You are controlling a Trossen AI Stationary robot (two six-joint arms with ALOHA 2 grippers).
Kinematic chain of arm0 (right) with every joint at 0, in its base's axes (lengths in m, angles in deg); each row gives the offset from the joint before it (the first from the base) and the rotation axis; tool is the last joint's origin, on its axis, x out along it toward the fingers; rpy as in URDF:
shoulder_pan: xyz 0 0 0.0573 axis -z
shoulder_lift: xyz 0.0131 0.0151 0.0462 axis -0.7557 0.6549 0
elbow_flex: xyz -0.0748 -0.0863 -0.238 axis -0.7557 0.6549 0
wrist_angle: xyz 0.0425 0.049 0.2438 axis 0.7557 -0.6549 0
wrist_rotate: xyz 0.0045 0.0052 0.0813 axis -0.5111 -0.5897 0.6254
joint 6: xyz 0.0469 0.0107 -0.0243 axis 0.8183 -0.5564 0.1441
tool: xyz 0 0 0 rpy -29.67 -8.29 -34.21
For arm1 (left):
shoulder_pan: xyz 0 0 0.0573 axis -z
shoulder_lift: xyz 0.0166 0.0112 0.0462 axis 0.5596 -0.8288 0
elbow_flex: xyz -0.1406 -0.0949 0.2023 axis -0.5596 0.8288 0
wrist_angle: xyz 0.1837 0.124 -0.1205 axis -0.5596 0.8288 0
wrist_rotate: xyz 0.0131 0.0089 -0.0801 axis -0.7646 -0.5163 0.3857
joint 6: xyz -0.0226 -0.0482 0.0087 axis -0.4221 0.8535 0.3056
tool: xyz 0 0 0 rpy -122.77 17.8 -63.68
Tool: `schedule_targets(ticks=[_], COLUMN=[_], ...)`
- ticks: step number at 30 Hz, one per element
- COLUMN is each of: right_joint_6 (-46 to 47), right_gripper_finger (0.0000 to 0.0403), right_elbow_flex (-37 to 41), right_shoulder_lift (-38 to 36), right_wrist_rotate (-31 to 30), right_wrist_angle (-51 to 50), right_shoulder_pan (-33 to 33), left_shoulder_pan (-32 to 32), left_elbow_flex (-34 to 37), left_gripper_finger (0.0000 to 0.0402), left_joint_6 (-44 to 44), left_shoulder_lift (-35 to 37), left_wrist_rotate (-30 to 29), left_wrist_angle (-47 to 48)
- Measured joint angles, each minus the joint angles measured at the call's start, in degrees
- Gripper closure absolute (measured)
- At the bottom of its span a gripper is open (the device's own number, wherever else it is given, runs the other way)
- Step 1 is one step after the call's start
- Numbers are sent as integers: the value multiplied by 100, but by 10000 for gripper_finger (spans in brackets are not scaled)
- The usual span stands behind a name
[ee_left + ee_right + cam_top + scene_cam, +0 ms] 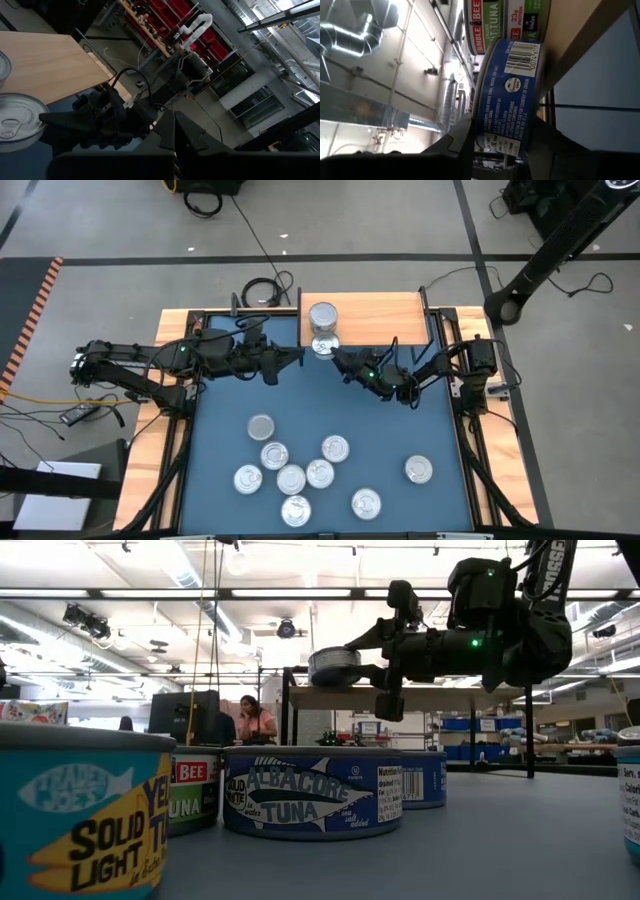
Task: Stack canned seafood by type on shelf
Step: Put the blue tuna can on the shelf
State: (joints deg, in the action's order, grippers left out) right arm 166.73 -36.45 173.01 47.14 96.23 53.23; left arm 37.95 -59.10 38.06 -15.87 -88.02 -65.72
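From above, the right end effector (333,355) is clamped on a blue can (323,346) at the shelf (365,320) front edge, beside a stacked can (322,316). The left end effector (297,356), fingers together, hovers nearby. Nine cans (291,479) lie on the desk (400,425). In the low view, the held can sits level with the shelf top.

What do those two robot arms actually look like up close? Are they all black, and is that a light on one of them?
Both arms are dark, nearly black, built of jointed segments with loose black cables looped along them. The left arm and the right arm each taper to a gripper with two slim, pointed fingers: left gripper, right gripper. A small green light glows on the right arm's wrist.
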Motion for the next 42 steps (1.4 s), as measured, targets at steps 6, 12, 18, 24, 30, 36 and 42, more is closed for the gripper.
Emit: schedule_targets(ticks=[6,12,18,24,30,36,42], right_joint_6=[69,118,120,248,269,263,256], right_gripper_finger=[275,275,275,275,275,275,275], right_elbow_flex=[-292,-690,-739,-739,-739,-739,-739], right_shoulder_lift=[0,-2,-9,-9,-9,-9,-11], right_wrist_rotate=[-377,-461,-712,-896,-1056,-986,-853], right_wrist_angle=[-302,-1017,-1109,-1108,-1113,-1151,-1219], right_shoulder_pan=[0,-8,-33,7,120,142,164], left_shoulder_pan=[0,0,0,0,0,0,-1], left_elbow_flex=[1,0,0,0,0,0,0], left_gripper_finger=[401,401,401,401,401,401,401], left_joint_6=[0,-17,-20,-20,-39,-42,-42], left_shoulder_lift=[0,0,0,0,0,0,0], left_wrist_rotate=[-2,-1,32,57,61,66,70], left_wrist_angle=[-2,-2,-2,-2,0,3,3])
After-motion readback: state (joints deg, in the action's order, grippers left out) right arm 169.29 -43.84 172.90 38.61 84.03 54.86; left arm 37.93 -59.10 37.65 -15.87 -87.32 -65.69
